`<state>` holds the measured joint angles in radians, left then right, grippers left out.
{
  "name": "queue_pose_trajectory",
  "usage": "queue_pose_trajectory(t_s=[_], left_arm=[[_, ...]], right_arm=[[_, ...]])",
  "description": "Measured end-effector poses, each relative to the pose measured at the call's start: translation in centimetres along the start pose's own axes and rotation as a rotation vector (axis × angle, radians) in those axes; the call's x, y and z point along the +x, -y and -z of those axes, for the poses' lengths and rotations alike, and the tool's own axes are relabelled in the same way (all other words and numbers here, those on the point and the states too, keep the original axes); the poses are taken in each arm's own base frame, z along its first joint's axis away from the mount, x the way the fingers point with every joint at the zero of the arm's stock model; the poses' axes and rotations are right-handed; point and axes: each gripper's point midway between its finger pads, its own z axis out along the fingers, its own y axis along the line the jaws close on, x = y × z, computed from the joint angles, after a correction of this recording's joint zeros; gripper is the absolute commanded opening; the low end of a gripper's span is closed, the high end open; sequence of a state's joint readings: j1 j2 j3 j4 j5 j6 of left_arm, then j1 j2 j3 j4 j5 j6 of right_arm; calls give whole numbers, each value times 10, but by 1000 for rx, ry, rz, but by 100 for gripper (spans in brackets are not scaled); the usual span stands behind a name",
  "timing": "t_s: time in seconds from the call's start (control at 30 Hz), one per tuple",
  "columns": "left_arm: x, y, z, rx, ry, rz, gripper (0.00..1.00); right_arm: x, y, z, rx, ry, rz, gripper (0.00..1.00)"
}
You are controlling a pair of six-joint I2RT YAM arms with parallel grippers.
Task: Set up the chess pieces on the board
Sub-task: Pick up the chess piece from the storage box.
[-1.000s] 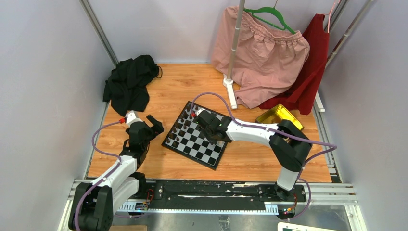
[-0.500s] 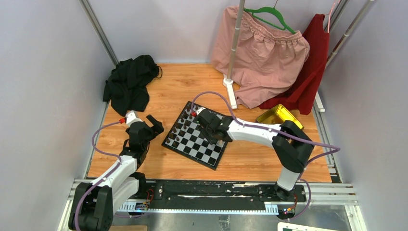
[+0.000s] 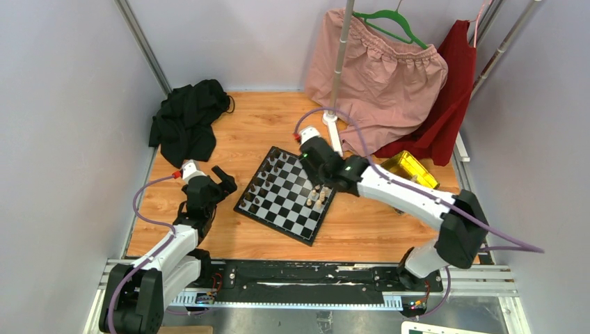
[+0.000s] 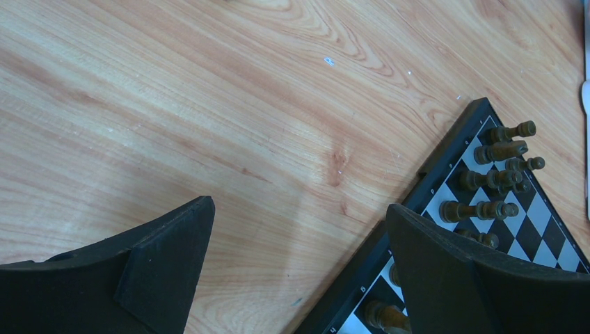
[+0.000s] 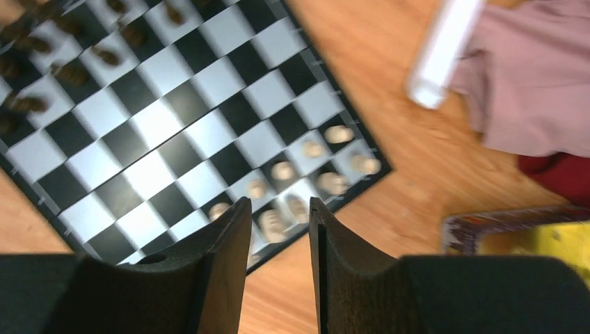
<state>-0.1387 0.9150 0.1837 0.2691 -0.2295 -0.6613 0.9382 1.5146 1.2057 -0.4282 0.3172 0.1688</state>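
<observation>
The board (image 3: pixel 292 209) lies as a diamond in the middle of the wooden table. Dark chess pieces (image 3: pixel 261 184) stand along its left side, and also show in the left wrist view (image 4: pixel 497 149). Several pale chess pieces (image 3: pixel 319 197) stand at its right corner, blurred in the right wrist view (image 5: pixel 313 149). My right gripper (image 3: pixel 325 181) hangs above the board's right part, jaws a narrow gap apart with nothing between them (image 5: pixel 276 209). My left gripper (image 3: pixel 224 179) is wide open and empty over bare wood beside the board's left edge (image 4: pixel 299 209).
A black cloth (image 3: pixel 184 122) lies at the back left. A white pole stand (image 3: pixel 334 118), a pink garment (image 3: pixel 379 76) and a red garment (image 3: pixel 445 111) are at the back right. A yellow metal tray (image 3: pixel 403 167) lies right of the board.
My right arm has lifted off the board's middle and swung back and to the right, uncovering the pale pieces at the right corner. My left arm has not moved.
</observation>
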Motion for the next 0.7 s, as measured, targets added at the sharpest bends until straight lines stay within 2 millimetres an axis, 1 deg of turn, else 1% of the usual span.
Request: queue_pose_trajectory(t_s=[0.03,0.1,0.13,0.2,0.23,0.3,0.33,0.4,0.43,0.5,0.57,0.67,0.7], left_arm=[[0,0,0,0,0,0,100],[0,0,0,0,0,0,100],[0,0,0,0,0,0,100],[0,0,0,0,0,0,100],[0,0,0,0,-1,0,100],[0,0,0,0,-2,0,100],[1,0,0,-1,-2,-1,100],[1,0,0,-1,-2,-1,100],[1,0,0,-1,-3,-1,100],[1,0,0,-1,-3,-1,100],[1,0,0,-1,-3,-1,100],[1,0,0,-1,-4,-1,100],[1,0,0,-1,-4,-1,100]], right_arm=[[-5,12,4,24,17,-25,40],[-14,48,11,94,49,-102,39],[-15,70,14,141,62,-150,39],[-10,109,20,227,71,-228,39],[-4,132,22,282,68,-277,38],[14,169,26,367,53,-365,38],[28,188,27,415,33,-413,38],[56,218,28,493,-10,-496,37],[73,232,28,531,-38,-544,37],[98,247,28,577,-78,-608,37],[120,258,29,613,-112,-665,37],[140,269,27,649,-143,-731,37],[144,271,25,655,-147,-744,37]])
